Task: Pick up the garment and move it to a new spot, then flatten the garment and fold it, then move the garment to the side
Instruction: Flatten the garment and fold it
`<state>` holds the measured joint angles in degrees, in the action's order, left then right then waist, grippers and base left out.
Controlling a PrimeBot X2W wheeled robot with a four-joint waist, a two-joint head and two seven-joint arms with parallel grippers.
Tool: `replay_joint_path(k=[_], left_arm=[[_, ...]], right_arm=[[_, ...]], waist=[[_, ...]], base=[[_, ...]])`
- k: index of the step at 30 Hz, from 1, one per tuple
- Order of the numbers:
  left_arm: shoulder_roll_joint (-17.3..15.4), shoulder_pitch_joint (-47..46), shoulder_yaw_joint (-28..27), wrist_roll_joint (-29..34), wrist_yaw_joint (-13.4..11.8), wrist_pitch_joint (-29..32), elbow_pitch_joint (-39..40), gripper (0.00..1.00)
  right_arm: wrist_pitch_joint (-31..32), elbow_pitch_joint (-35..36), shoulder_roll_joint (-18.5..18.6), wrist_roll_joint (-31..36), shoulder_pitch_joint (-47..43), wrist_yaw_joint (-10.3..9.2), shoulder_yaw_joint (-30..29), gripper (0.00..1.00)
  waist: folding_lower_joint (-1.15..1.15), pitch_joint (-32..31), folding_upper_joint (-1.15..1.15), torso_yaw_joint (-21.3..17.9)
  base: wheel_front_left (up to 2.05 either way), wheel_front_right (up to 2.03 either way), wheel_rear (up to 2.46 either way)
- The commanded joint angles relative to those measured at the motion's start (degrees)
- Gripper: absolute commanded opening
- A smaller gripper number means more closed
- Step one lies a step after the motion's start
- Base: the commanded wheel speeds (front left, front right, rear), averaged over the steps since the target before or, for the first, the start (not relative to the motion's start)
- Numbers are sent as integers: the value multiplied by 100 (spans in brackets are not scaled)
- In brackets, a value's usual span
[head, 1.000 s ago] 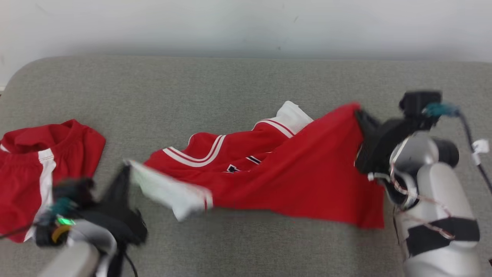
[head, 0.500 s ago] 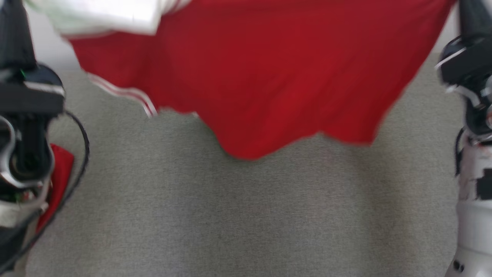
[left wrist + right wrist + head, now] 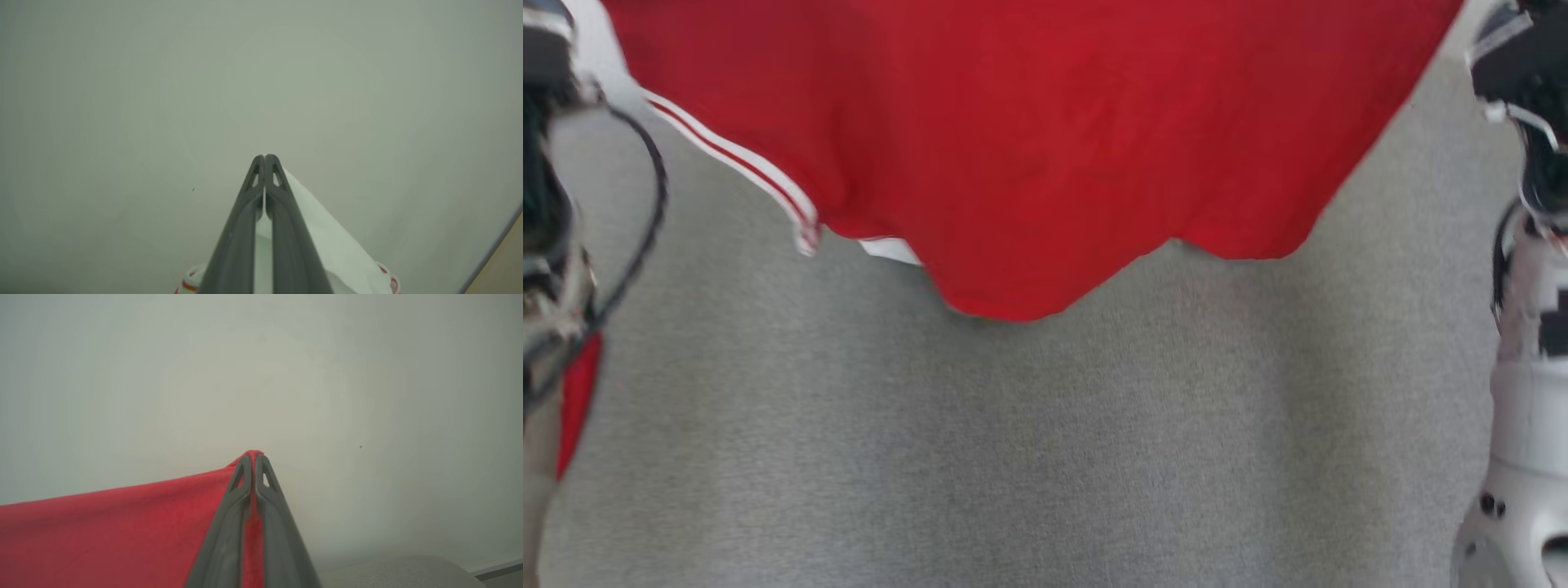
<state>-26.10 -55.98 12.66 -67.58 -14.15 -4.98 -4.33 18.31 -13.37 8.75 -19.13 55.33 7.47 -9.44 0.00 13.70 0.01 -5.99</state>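
Observation:
The garment [image 3: 1029,139], a red jersey with white-and-red trim, hangs spread across the top of the head view, its lower edge sagging above the grey cushion [image 3: 1045,457]. In the left wrist view my left gripper [image 3: 264,157] is shut on a white part of the garment [image 3: 327,245]. My right gripper [image 3: 253,455], in the right wrist view, is shut on the red edge of the garment [image 3: 102,535], which stretches away to the left. Both arms' upper parts show at the head view's left and right edges; the fingertips are above that frame.
A second red cloth [image 3: 576,408] peeks out at the left edge behind my left arm [image 3: 547,245]. My right arm's pale housing [image 3: 1519,457] stands along the right edge. A pale wall [image 3: 261,375] fills the background of both wrist views.
The head view has tilted down, so the picture has shifted. Both grippers have lifted the garment off the cushion and it now hangs stretched between them, slightly smoother than half a second ago.

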Motion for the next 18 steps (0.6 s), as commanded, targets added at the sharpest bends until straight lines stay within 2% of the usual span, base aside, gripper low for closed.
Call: replay_joint_path(k=[1, 4, 8, 12, 13, 14, 18], left_arm=[[-1, -190, -37, 47, -1, -60, -64, 0], [-63, -761, 45, 420, -83, -253, -387, 0], [-340, -1694, 469, 1528, 44, -731, -615, 0], [-67, -2618, 216, 1945, 209, -994, -413, 0], [-45, -2796, 196, 2127, 376, -1015, -292, 0], [124, -2968, 38, 2071, 545, -1020, -100, 0], [501, -3066, -489, 2514, 1528, -1017, 528, 0]], right_arm=[[-54, -42, -25, 88, 168, 7, 60, 0], [-348, -380, -132, 410, 660, 7, 237, 0], [-1233, -730, -185, 1237, 1541, 7, 266, 0], [-2224, -955, -399, 1782, 2231, 6, -63, 0], [-2454, -976, -421, 1914, 2370, 6, -93, 0], [-2655, -984, -445, 1971, 2502, 6, -129, 0], [-3190, -1018, -421, 2309, 2573, 6, -95, 0]], waist=[[0, 718, -1, -185], [0, 1191, -1, -311], [0, 1717, -1, -488], [0, 2094, -1, -589], [0, 2147, -1, -597], [0, 2213, -1, -610], [0, 2432, -1, -631]], base=[[0, 0, 0], [0, 0, 0], [0, 0, 0], [0, 0, 0], [0, 0, 0], [0, 0, 0], [0, 0, 0]])
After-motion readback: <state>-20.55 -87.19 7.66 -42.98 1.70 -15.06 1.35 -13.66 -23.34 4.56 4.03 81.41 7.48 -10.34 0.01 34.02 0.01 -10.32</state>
